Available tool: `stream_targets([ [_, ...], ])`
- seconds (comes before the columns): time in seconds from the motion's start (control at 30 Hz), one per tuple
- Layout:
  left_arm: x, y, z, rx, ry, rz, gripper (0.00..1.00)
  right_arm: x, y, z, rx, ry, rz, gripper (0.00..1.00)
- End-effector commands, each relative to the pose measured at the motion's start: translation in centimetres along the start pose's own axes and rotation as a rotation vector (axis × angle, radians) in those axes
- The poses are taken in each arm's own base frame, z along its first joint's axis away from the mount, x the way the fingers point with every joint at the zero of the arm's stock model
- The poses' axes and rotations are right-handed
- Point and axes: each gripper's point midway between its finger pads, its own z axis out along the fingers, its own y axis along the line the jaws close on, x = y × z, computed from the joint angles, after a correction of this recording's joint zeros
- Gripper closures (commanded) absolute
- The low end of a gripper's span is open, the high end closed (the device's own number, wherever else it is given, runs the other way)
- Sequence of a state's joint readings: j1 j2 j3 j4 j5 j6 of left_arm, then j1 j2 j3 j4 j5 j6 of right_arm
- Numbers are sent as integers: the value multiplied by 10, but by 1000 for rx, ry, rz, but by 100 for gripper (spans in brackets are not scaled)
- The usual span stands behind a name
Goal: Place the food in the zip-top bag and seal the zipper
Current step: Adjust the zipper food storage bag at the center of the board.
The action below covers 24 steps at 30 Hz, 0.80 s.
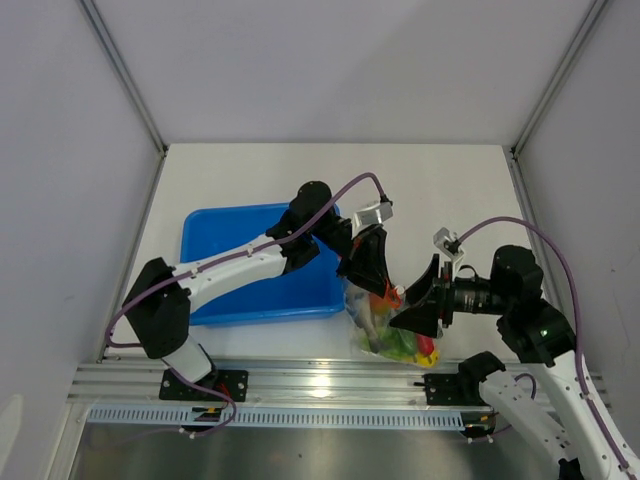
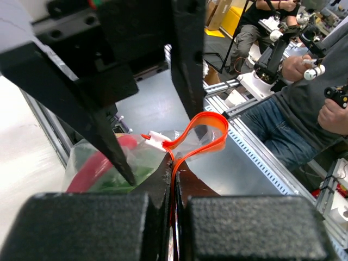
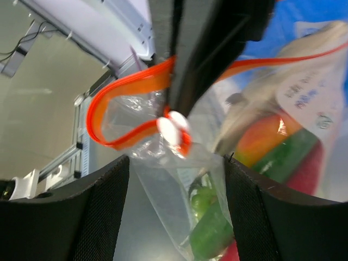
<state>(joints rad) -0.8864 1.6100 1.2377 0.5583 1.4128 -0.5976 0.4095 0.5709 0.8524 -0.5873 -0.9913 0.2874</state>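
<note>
The zip-top bag (image 1: 383,330) stands upright near the table's front edge, with food inside: mango (image 3: 265,139), green pieces (image 3: 209,234) and a red piece (image 2: 97,166). Its red-orange zipper (image 2: 211,130) loops open at one end, with a white slider (image 3: 173,126) on it. My left gripper (image 1: 374,284) is shut on the zipper strip (image 3: 244,64) from the side; in the left wrist view (image 2: 174,166) the strip runs between its closed pads. My right gripper (image 1: 412,296) is open wide, its fingers (image 3: 103,212) on either side of the bag's upper corner, just below the slider.
A blue tray (image 1: 215,290) lies left of the bag, under the left arm. The aluminium rail (image 1: 320,378) runs along the table's front edge just below the bag. White walls enclose the left, back and right.
</note>
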Motion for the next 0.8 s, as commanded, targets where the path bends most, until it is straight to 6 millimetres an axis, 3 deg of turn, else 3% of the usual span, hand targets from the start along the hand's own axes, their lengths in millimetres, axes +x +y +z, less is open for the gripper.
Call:
stream_targets([
  [0.0,-23,-8,1,-29,-25,113,100,0,7,7,-49,-6,-21,30],
  [0.17,-25,-7,2,-30,-30,110,99,6,-4,19,8,-3,-43,37],
  [0.27,-22,-8,2,-30,-30,101,99,0,-14,22,55,-30,-62,49],
  [0.3,-20,-8,2,-29,-28,95,100,-2,-18,22,77,-39,-67,60],
  [0.37,-19,-10,2,-27,-25,93,100,-7,-26,21,117,-73,-90,68],
  [0.43,-16,-10,2,-28,-24,90,99,-10,-33,21,157,-95,-86,99],
  [0.57,-12,-3,0,-99,-22,98,96,-11,-38,20,192,-108,-61,100],
  [0.6,-3,0,-2,-128,-9,46,91,-11,-37,17,199,-117,-63,100],
  [0.63,-2,4,-2,-157,-7,80,79,-9,-38,15,211,-113,-52,100],
  [0.67,-2,2,-5,-191,-11,93,50,-7,-36,14,208,-108,-55,100],
  [0.7,2,12,-9,-269,-15,99,40,-5,-34,13,203,-101,-54,100],
  [0.77,10,8,-13,-325,-17,114,14,1,-30,12,188,-69,-37,100],
])
